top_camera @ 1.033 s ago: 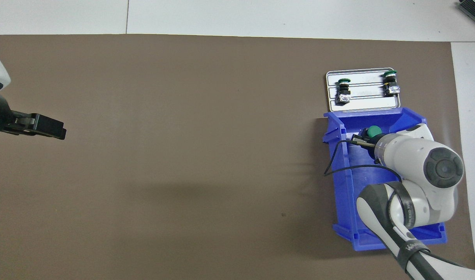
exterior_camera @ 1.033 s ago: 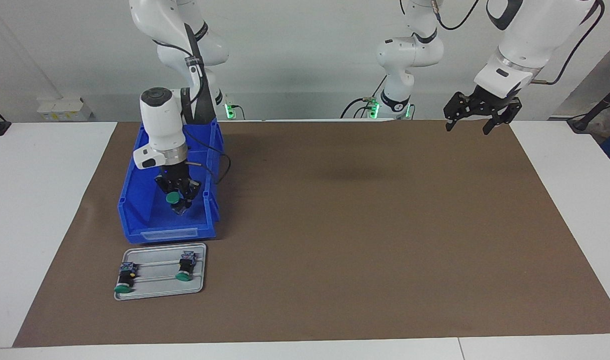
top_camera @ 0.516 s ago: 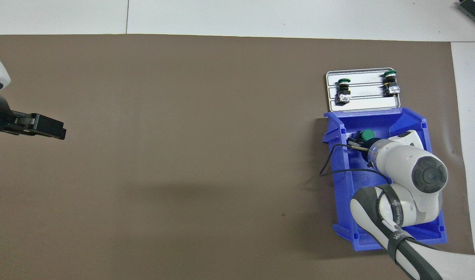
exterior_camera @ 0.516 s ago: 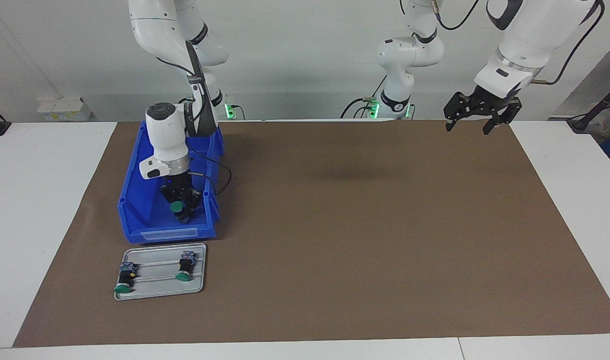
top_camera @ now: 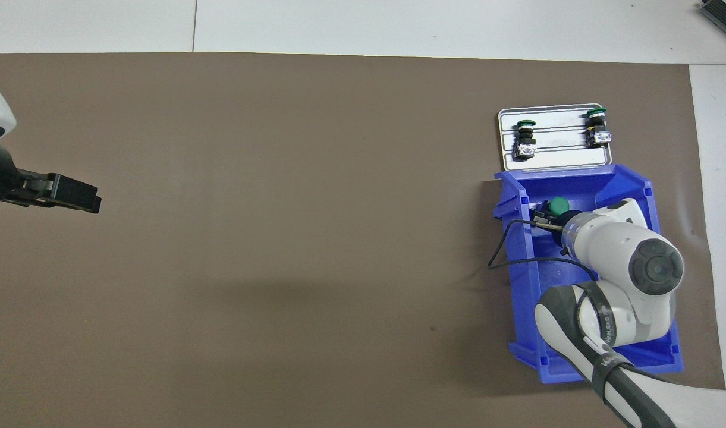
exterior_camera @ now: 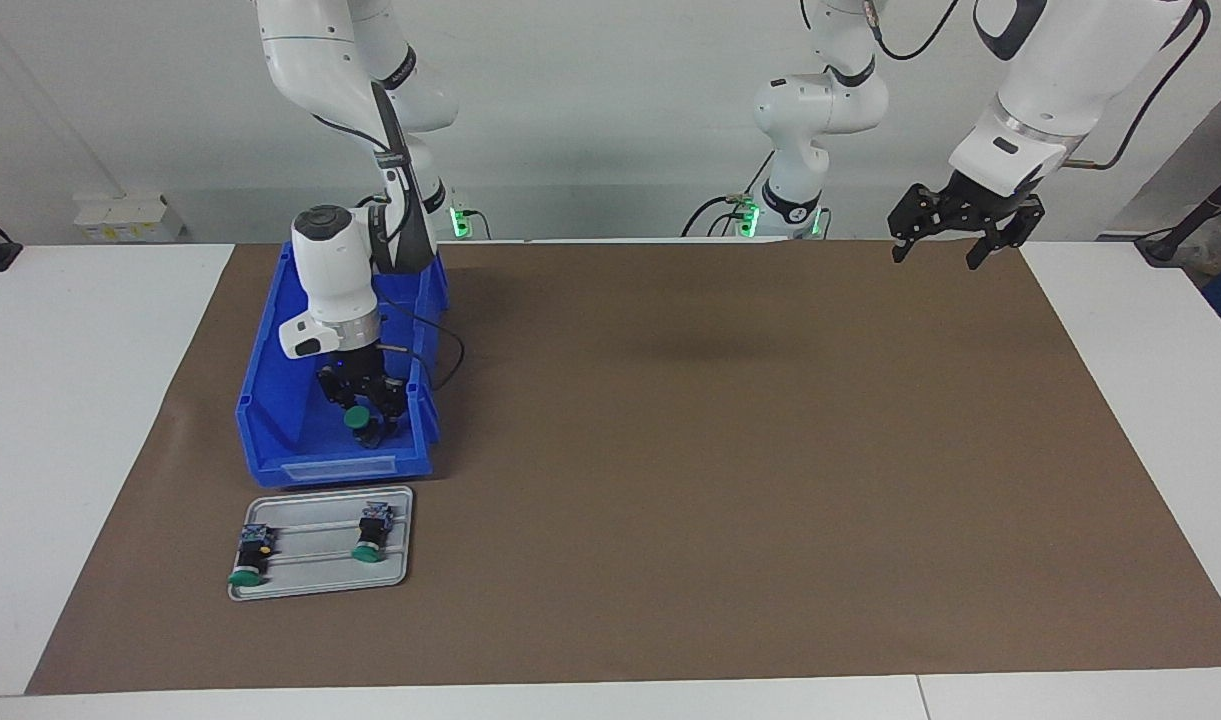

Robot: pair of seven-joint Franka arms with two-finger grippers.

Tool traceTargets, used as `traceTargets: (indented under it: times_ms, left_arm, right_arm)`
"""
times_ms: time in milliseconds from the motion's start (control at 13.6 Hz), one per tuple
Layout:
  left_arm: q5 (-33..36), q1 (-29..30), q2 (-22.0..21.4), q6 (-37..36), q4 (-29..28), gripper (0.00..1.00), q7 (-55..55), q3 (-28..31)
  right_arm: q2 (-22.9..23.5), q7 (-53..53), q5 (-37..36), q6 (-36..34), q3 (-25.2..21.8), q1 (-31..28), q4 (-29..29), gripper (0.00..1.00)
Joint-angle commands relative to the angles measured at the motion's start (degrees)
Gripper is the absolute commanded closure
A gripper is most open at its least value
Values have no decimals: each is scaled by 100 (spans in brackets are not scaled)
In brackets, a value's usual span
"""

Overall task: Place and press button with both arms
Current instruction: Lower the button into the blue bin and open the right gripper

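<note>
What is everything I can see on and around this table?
table: one, white, under everything.
mat: one, brown, covering most of the table.
bin: one, blue, toward the right arm's end of the table.
tray: one, silver, beside the bin, farther from the robots.
buttons on the tray: two, green caps on black bodies, lying apart.
button in the bin: one, green cap, at the right gripper's tip.
right gripper: one, black on a white arm, down inside the bin.
left gripper: one, black on a white arm, fingers open, waiting over the mat's edge.
</note>
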Motion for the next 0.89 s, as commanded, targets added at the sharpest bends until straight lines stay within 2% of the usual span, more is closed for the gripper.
traceTargets:
  times_ms: [0, 148, 369, 811]
  left_arm:
    - [89, 53, -170, 64, -203, 0, -4, -24]
    - [98, 53, -170, 64, -203, 0, -4, -23]
    - [98, 53, -170, 64, -203, 0, 4, -24]
    - [98, 53, -170, 64, -203, 0, 4, -32]
  right_arm:
    - [-314, -151, 127, -247, 63, -30, -4, 4]
    - [-638, -143, 127, -1175, 133, -13, 311, 4]
    - [-973, -151, 127, -2986, 203, 136, 1163, 4]
    - [-1071, -493, 135, -5361, 203, 216, 2806, 4]
